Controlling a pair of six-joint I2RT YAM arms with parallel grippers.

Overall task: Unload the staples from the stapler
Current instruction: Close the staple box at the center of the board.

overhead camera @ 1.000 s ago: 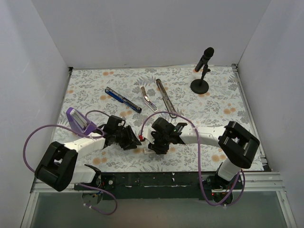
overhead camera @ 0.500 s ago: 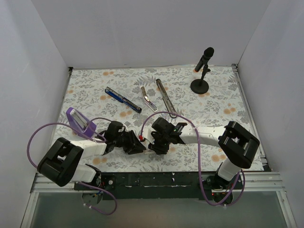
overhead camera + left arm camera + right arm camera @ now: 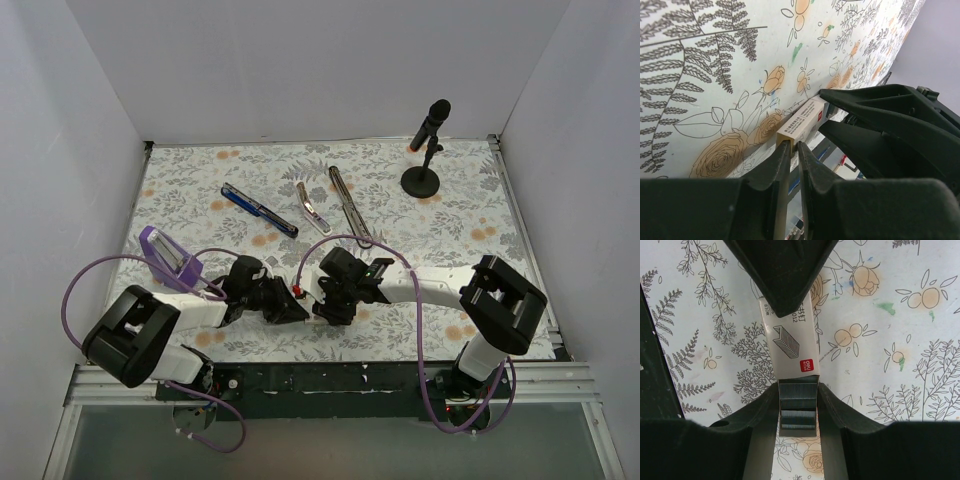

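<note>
A small white staple box [image 3: 790, 337] lies on the floral mat at the near middle. Its inner tray sticks out with grey blocks of staples [image 3: 798, 400] in it. My right gripper [image 3: 798, 387] is shut on the tray's two sides. My left gripper [image 3: 791, 145] is shut on a thin wall at the opposite end of the box [image 3: 802, 120]. In the top view the two grippers meet, left [image 3: 294, 304] and right [image 3: 326, 300], and hide most of the box. The stapler lies farther back in parts: blue-and-black body [image 3: 258, 210], silvery channel [image 3: 313, 207], dark base strip [image 3: 350, 205].
A squat purple block [image 3: 168, 257] stands at the left beside my left arm. A black microphone on a round stand [image 3: 422, 170] is at the back right. White walls enclose the mat on three sides. Purple cables loop over both arms.
My left gripper has slid right, up against my right gripper, and now covers the box end that showed before. The right arm has hardly moved.
</note>
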